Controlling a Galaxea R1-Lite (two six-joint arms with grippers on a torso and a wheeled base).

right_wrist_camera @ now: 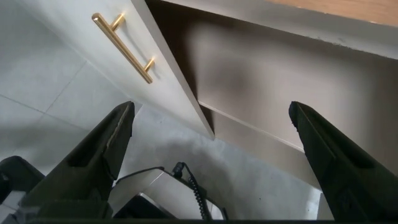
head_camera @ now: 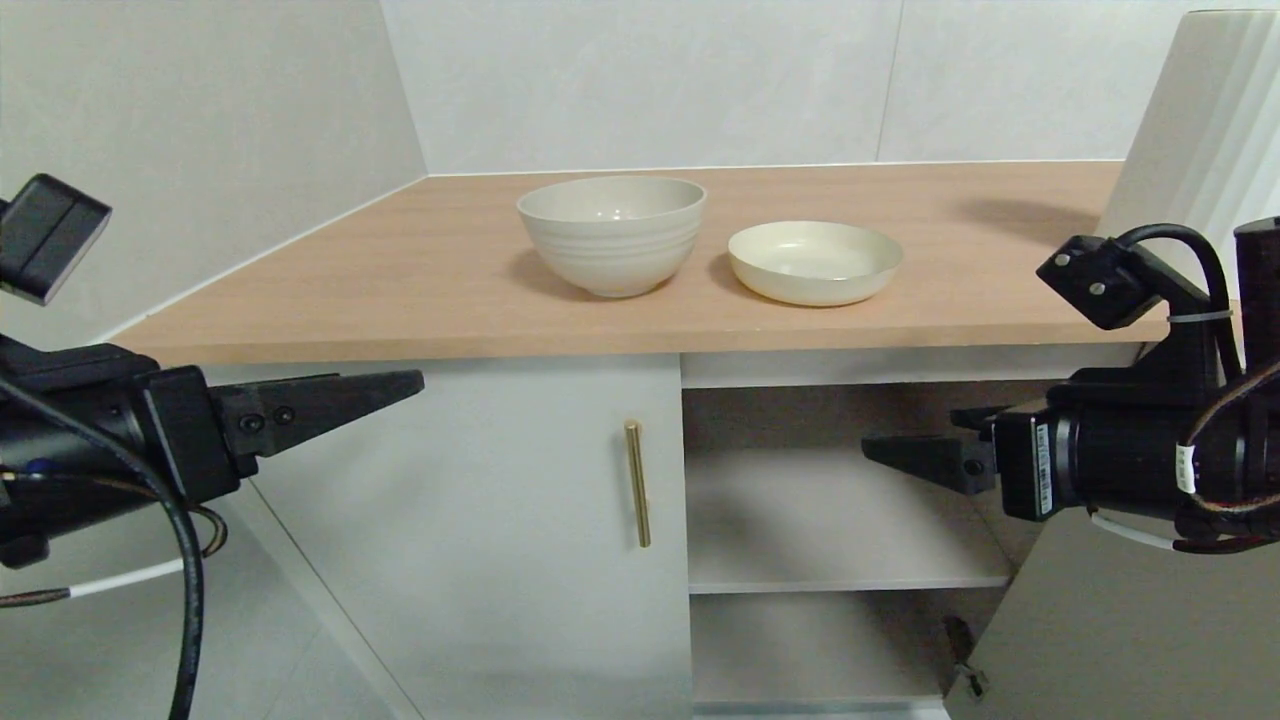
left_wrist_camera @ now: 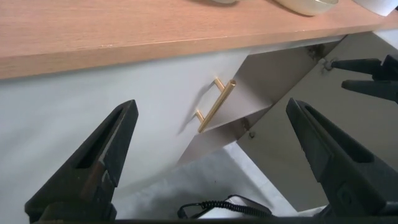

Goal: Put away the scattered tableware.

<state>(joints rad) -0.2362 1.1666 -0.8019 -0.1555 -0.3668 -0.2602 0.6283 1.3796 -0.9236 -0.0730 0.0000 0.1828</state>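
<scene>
A deep cream bowl (head_camera: 612, 235) and a shallow cream dish (head_camera: 815, 262) stand side by side on the wooden countertop (head_camera: 400, 290). Both grippers hang below the counter's front edge, apart from the tableware. My left gripper (head_camera: 415, 380) is in front of the shut cabinet door, and in the left wrist view (left_wrist_camera: 211, 104) its fingers (left_wrist_camera: 93, 168) are spread wide with nothing between them. My right gripper (head_camera: 868, 447) sits at the mouth of the open compartment, also open and empty (right_wrist_camera: 210, 107).
The left cabinet door carries a brass handle (head_camera: 637, 483). The right door (head_camera: 1110, 620) is swung open beside my right arm. Inside are two white shelves (head_camera: 840, 580). Tiled walls close the counter at the back and left.
</scene>
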